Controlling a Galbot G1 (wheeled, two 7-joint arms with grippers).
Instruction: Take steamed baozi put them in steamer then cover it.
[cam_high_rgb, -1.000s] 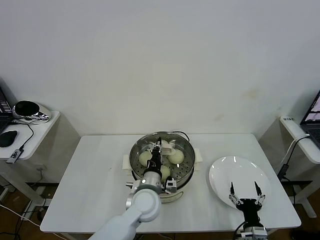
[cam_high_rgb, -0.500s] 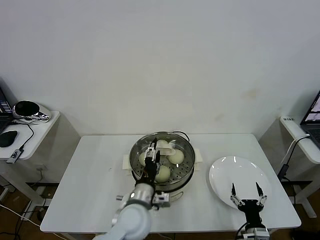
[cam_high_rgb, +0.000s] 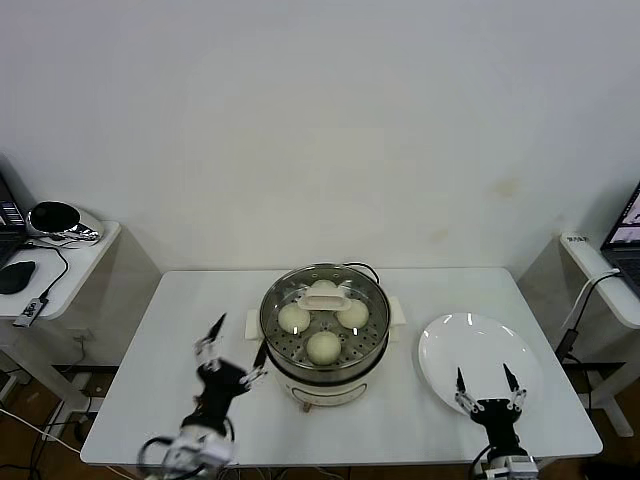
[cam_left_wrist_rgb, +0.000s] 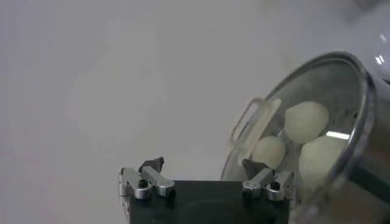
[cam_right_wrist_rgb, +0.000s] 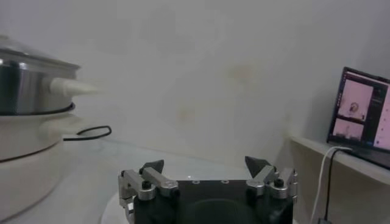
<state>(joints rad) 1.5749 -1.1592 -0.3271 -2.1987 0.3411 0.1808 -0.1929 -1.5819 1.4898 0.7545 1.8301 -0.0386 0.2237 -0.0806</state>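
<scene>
The left gripper is seen above the front-left part of the desk, just beside the steamer but apart from it, with its jaws spread wide and nothing between them. In the left wrist view the same spread fingers frame only bare desk, with the steamer close alongside. The right gripper is parked over the near edge of a white plate at the front-right of the desk, its jaws also wide and empty.

The steamer stands at the middle of the desk, toward the back edge, on a white pot base. Four steamed baozi lie on its perforated floor. The cover is set on the steamer's rim, its cream bar handle at the centre and the buns visible through the glass. The plate carries nothing.

Judging from this layout, both parts of the task appear done: the buns are loaded and the lid is seated. The step in hand looks like the release and clearing away after covering. What remains is probably only for the left arm to be drawn clear without knocking the pot or its lid; whether the lid sits fully level cannot be told.

The desk is white and otherwise bare, set against a plain pale wall. A small side shelf with a dark rounded object is seen at the far left, and a laptop on another shelf at the far right.
</scene>
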